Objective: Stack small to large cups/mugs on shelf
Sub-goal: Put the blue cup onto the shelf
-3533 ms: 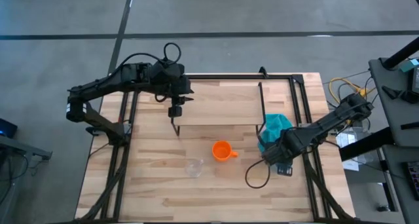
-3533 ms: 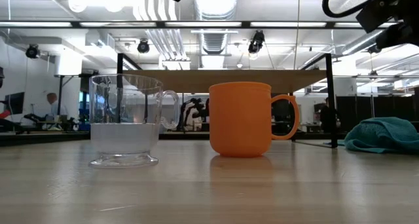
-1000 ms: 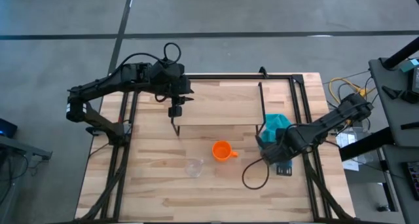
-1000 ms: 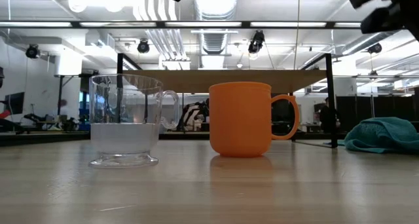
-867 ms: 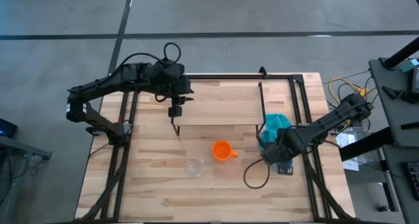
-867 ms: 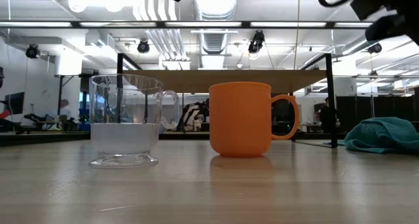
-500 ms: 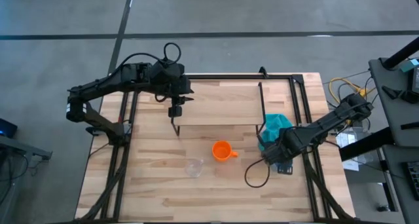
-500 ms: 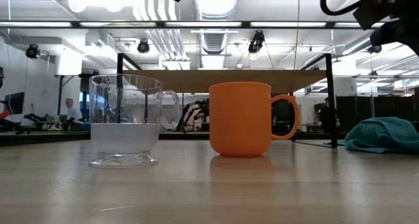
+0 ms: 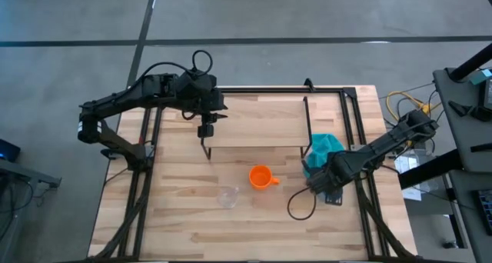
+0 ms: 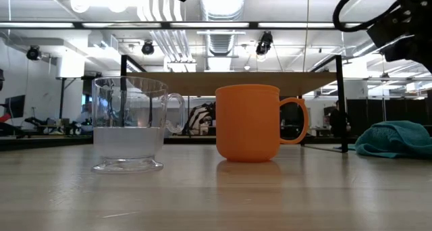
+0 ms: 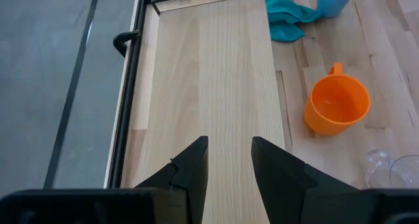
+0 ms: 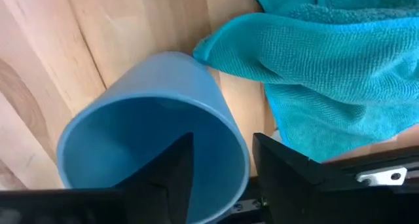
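Observation:
The light-wood shelf (image 9: 254, 124) stands at the table's far side. An orange mug (image 9: 260, 177) and a clear glass (image 9: 227, 196) stand upright on the tabletop in front of it. The light blue cup (image 12: 144, 126) stands beside the teal cloth (image 12: 327, 67) at the right. My right gripper (image 12: 222, 137) is over this cup, open, with one finger inside the cup's mouth and the other outside its wall. My left gripper (image 11: 229, 142) hangs open above the shelf's left end, holding nothing. My right gripper comes at the light blue cup from above, its fingers on either side of the cup's wall near the rim (image 12: 236, 152), on the side toward the cloth. Whether either finger touches the wall I cannot tell. The cup stands on the table.
The teal cloth (image 9: 324, 148) lies bunched against the shelf's right end. Black frame rails (image 9: 146, 163) run along the table's left and right sides. A loop of black cable (image 9: 301, 205) hangs from the right arm over the tabletop. Bare tabletop (image 9: 231, 232) lies along the near edge.
My right gripper has come down a little over the light blue cup. The orange mug and the glass have kept still.

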Controlling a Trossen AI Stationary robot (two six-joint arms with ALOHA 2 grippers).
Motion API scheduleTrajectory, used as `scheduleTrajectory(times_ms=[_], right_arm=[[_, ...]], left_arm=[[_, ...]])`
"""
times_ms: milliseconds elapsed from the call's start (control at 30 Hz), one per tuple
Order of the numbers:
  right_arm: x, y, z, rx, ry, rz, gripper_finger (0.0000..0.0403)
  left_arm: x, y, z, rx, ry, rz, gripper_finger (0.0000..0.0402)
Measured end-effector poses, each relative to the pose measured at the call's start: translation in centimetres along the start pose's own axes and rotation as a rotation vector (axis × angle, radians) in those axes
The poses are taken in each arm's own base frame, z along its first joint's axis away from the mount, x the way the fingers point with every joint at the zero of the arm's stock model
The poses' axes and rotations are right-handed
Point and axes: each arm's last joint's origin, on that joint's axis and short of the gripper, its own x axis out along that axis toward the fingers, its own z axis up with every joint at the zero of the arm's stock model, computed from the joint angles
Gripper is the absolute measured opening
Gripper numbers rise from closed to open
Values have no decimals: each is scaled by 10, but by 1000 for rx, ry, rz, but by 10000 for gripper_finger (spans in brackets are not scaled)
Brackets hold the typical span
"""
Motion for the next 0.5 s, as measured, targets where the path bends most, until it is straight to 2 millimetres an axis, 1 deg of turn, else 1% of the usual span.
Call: scheduleTrajectory(times_ms=[100, 300, 367, 500], right_arm=[[-4, 0, 0, -5, 1, -1, 118], [-2, 1, 1, -26, -14, 11, 27], [-1, 1, 1, -16, -6, 10, 14], [-3, 0, 0, 21, 4, 4, 10]], left_arm=[[0, 0, 0, 0, 0, 0, 105], [0, 0, 0, 0, -1, 1, 105], [0, 0, 0, 0, -1, 0, 105], [0, 0, 0, 0, -1, 1, 105]])
